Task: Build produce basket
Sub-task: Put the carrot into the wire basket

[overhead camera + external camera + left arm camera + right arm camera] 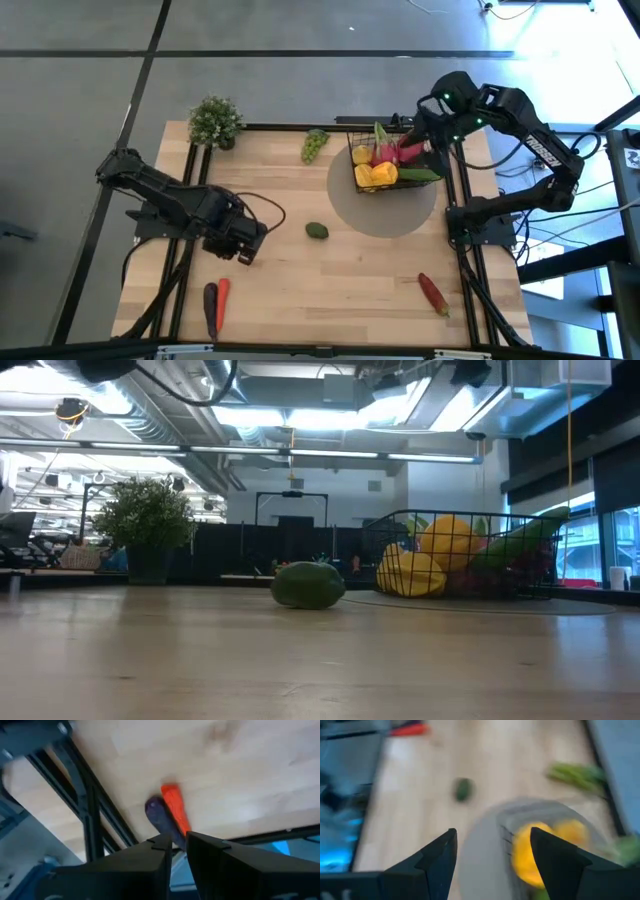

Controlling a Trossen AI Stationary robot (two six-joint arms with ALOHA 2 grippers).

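Note:
The black wire basket (388, 172) stands on a round grey mat (400, 215) at the far right, holding yellow, pink and green produce (432, 560). On the bare wood lie an avocado (317, 231), green grapes (315, 145), a red chili (433, 293), and an orange carrot (175, 810) side by side with a dark eggplant (159, 815) at the near left. My left gripper (179, 846) hovers above the table, on the far side of that pair and a little to its right, with only a narrow gap between its fingers. My right gripper (492, 837) hangs open over the basket's far right side, with nothing between its fingers.
A small potted plant (215, 122) stands at the far left corner. Black frame rails (190, 180) run along the table's left and right sides. Open wood lies between the avocado and the near edge.

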